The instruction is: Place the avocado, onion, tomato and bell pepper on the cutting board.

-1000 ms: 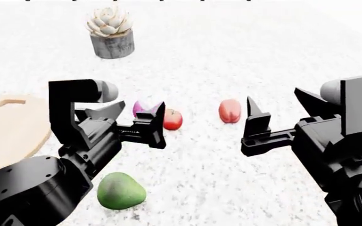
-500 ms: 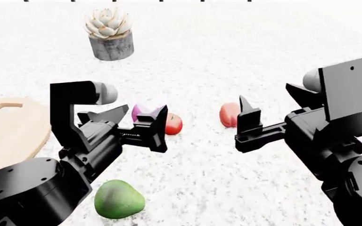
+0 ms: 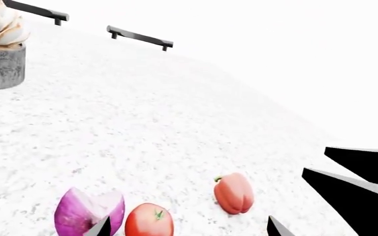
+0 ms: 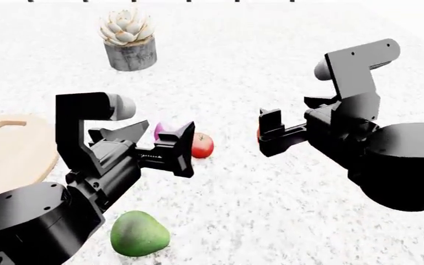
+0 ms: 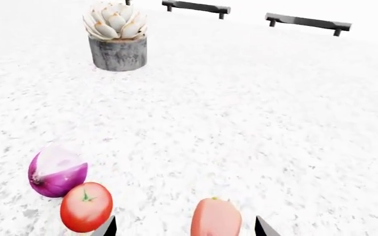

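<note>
The pale salmon bell pepper lies between the fingertips of my open right gripper; in the head view that gripper almost hides it. The purple onion and the glossy red tomato lie side by side at my open, empty left gripper. The left wrist view shows the onion, the tomato, the pepper and the left gripper. The green avocado lies near me. The round wooden cutting board is at the far left.
A succulent in a grey pot stands at the back left of the white speckled table. Two dark rails show beyond the table's far edge.
My right arm has swung left and forward over the bell pepper, which is now mostly hidden in the head view. The left arm has barely moved.
</note>
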Robot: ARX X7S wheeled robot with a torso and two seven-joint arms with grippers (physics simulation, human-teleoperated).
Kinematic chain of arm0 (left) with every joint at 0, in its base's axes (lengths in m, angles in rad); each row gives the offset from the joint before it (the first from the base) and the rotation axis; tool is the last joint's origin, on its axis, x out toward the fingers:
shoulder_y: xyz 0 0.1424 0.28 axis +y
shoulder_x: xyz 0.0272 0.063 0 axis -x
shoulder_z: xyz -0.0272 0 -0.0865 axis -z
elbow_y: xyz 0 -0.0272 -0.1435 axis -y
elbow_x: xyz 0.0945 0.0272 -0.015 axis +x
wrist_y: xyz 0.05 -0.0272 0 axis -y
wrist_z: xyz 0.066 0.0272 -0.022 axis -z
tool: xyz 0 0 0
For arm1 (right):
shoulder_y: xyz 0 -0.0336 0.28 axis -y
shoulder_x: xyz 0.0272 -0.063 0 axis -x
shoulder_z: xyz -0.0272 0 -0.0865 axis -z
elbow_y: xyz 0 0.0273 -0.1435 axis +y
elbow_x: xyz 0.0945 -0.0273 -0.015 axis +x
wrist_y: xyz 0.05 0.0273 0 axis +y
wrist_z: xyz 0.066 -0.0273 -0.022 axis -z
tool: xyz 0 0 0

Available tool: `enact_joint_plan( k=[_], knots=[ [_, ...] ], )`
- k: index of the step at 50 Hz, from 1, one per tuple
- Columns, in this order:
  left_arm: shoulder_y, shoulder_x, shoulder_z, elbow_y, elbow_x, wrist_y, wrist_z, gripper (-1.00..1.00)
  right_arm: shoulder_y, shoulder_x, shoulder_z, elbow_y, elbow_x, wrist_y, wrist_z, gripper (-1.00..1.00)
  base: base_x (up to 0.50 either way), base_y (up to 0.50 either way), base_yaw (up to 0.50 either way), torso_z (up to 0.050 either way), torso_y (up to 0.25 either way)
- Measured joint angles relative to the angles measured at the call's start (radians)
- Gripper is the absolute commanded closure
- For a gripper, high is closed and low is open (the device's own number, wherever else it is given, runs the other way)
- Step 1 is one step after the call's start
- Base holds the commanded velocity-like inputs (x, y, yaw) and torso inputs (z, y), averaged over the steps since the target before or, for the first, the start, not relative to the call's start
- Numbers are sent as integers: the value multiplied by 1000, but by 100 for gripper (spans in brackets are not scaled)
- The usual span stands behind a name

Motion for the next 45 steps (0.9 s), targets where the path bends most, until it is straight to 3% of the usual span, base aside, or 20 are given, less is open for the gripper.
enact_joint_plan(
  k=[45],
  knots=[
    [13,-65,43,-1,-34,76,-7,-100,29,-45,-222,282,-342,-180,-213,-100,0,0,0,0,0]
  ],
)
